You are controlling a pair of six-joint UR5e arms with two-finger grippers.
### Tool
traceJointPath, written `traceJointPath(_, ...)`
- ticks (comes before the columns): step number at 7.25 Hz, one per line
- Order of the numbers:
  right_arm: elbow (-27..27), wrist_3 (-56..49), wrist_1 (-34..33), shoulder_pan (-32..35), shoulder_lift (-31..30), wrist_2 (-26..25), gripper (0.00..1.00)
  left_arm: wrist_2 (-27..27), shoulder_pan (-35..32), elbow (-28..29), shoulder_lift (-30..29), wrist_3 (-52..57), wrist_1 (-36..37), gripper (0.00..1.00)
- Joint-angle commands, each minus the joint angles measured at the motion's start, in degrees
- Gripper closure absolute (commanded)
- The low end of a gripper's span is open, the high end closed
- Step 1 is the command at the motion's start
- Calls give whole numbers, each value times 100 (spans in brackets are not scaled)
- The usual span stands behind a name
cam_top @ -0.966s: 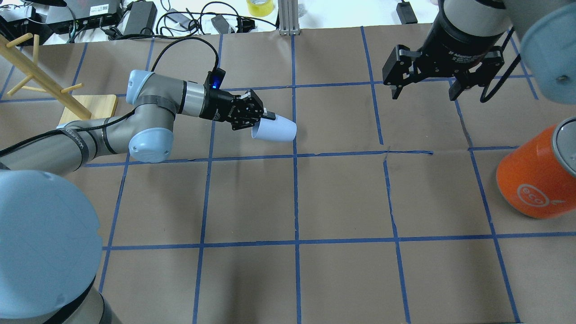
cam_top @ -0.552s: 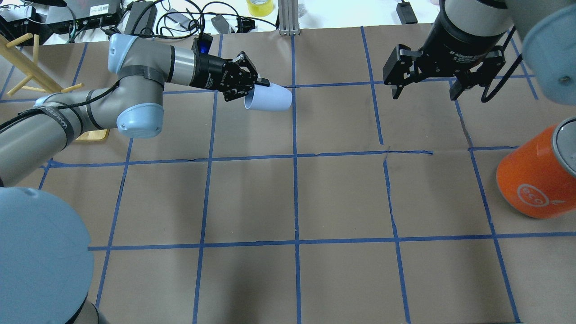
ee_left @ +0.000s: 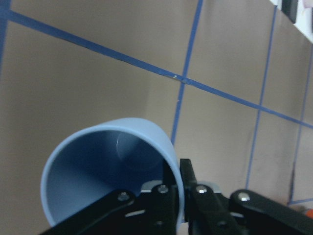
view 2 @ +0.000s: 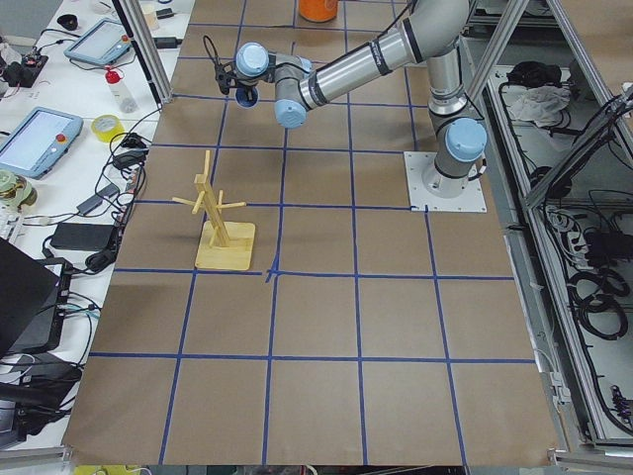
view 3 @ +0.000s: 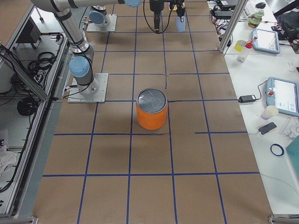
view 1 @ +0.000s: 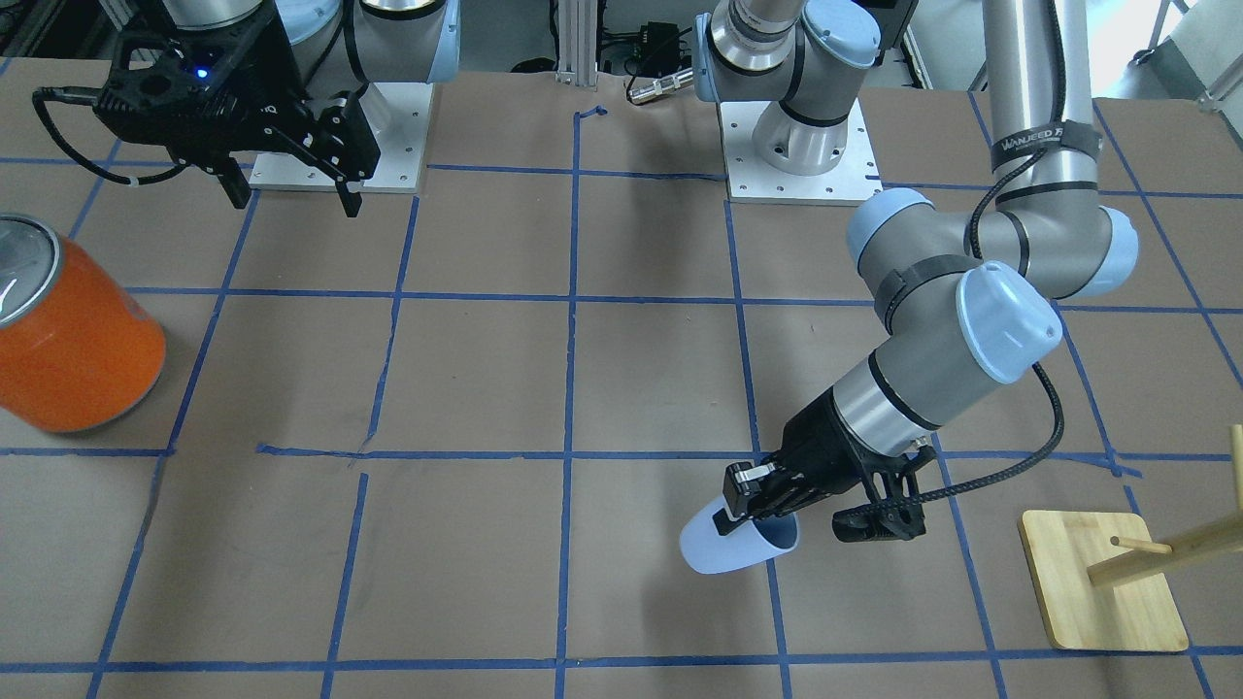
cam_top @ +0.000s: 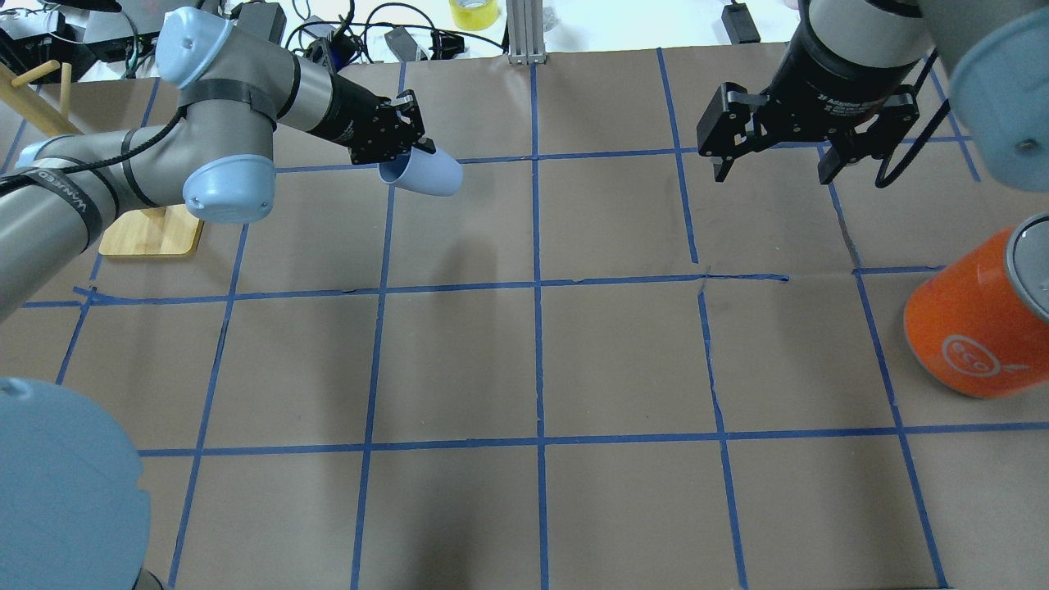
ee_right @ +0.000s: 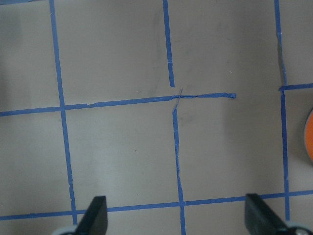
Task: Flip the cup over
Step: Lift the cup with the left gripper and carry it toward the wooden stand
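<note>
The cup is small and pale blue-white. It is held in the air on its side, tilted, its base pointing right in the overhead view. My left gripper is shut on its rim, one finger inside and one outside. The front view shows the cup with its blue inside facing the left gripper. The left wrist view looks into the cup's mouth. My right gripper is open and empty, high above the table's far right; its fingertips frame bare table.
A large orange can with a silver top stands at the right edge. A wooden peg rack on a square base stands at the left, under the left arm. Cables and devices lie beyond the table's far edge.
My left arm has swung the cup up and to the left, away from the table's middle. The right arm has not moved.
</note>
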Motion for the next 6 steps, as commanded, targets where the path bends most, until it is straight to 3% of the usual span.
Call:
traceJointPath(1,0,1,1,0,9,0,0,1594,33,494,47,1612,-909,100)
traceJointPath(3,0,1,1,0,0,0,0,2466,51,592,-22,2434,-966,100)
traceJointPath(6,0,1,1,0,0,0,0,2804,139,601,-312,2982,-773,100)
